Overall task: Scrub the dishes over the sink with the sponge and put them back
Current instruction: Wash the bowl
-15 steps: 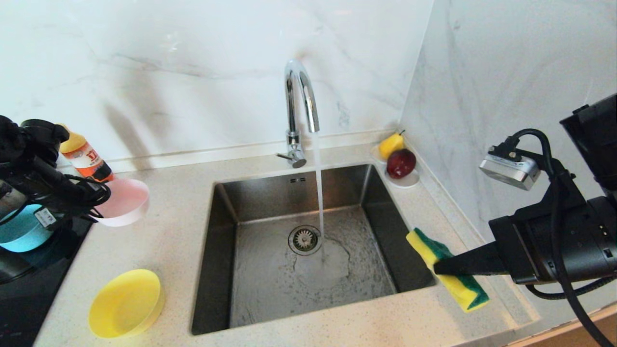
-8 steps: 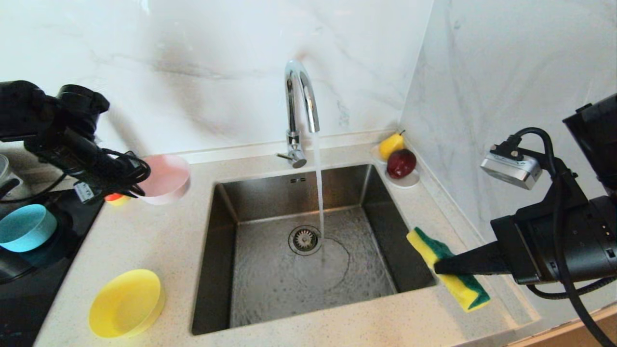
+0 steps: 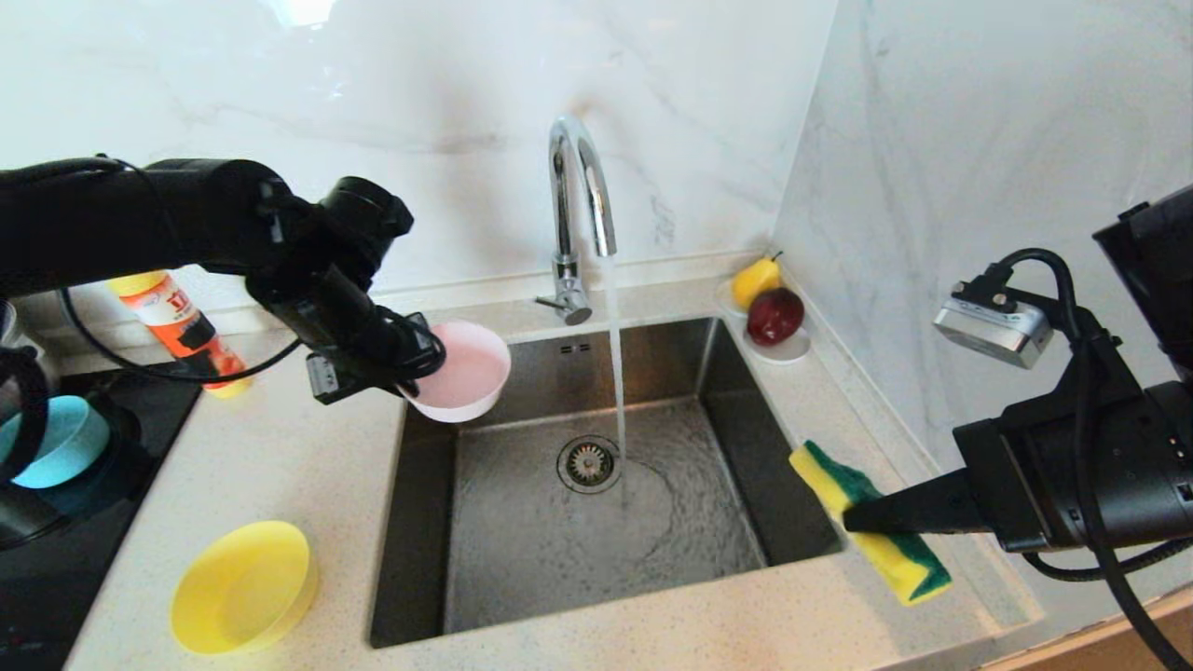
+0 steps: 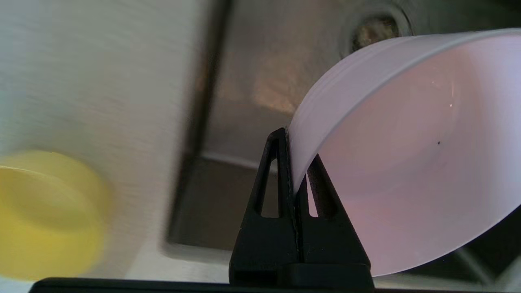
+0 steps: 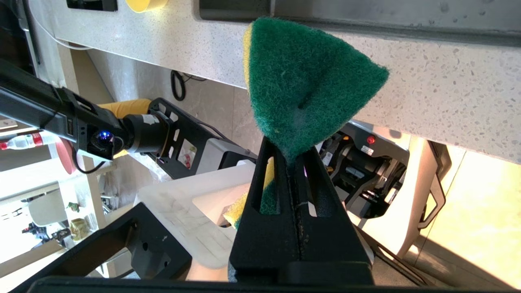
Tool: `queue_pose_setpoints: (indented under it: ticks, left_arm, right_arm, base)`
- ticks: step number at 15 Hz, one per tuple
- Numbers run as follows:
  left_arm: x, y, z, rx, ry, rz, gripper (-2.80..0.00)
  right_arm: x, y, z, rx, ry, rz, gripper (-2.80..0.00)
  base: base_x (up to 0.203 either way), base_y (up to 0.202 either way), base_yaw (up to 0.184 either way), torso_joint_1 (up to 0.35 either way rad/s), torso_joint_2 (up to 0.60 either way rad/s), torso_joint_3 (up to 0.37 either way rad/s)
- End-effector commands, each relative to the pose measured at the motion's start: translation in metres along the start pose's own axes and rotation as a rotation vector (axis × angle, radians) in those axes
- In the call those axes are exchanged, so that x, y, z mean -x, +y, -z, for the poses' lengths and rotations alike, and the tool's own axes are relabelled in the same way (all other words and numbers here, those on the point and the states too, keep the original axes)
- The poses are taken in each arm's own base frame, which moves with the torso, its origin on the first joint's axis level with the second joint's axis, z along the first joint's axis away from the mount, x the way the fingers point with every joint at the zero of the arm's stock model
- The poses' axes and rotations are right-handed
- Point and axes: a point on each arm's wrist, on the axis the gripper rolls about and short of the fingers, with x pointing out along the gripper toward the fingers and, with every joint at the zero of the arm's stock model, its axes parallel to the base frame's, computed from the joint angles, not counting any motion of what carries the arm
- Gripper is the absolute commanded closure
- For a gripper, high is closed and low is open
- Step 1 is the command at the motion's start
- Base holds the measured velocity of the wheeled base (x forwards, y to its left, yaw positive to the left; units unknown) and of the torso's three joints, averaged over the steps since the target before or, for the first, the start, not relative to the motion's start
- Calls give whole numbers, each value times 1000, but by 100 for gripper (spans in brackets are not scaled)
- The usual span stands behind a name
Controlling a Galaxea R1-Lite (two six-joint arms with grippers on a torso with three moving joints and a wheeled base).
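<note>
My left gripper (image 3: 415, 373) is shut on the rim of the pale pink bowl (image 3: 461, 373), holding it tilted over the back left corner of the steel sink (image 3: 522, 559). In the left wrist view the bowl (image 4: 411, 162) has its wall pinched in the gripper (image 4: 295, 162). My right gripper (image 3: 853, 517) is shut on the yellow and green sponge (image 3: 885, 550), above the counter at the sink's right edge; the right wrist view shows the green face of the sponge (image 5: 301, 85) clamped in the gripper (image 5: 291, 156). The yellow bowl (image 3: 242, 587) sits on the counter front left. The blue bowl (image 3: 42, 443) rests far left.
Water runs from the chrome faucet (image 3: 578, 205) down beside the drain strainer (image 3: 589, 463). An orange bottle (image 3: 177, 321) stands against the back wall behind my left arm. A white saucer (image 3: 778, 349) with a red and a yellow fruit sits at the back right corner.
My left arm has swung rightward from the far left of the counter, carrying the pink bowl to the sink's back left corner. The right arm and sponge have stayed put.
</note>
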Motion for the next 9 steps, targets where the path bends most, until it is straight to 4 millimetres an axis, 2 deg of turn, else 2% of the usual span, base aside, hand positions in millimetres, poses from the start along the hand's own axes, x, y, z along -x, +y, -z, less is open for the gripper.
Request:
queue_pose_setpoints:
  ticks: [1, 4, 9]
  left_arm:
    - [-21, -27, 22, -48, 52, 8, 0]
    - [-38, -54, 44, -85, 67, 31, 0]
    - [-56, -85, 65, -95, 50, 103, 0]
  right_arm:
    - [2, 0, 1, -1, 0, -3, 0]
    - [4, 0, 3, -1, -3, -1, 0]
    - [7, 0, 4, 3, -8, -6, 0]
  base:
    - [0, 0, 0, 0, 0, 0]
    - [0, 0, 0, 0, 0, 0]
    - [0, 0, 0, 0, 0, 0]
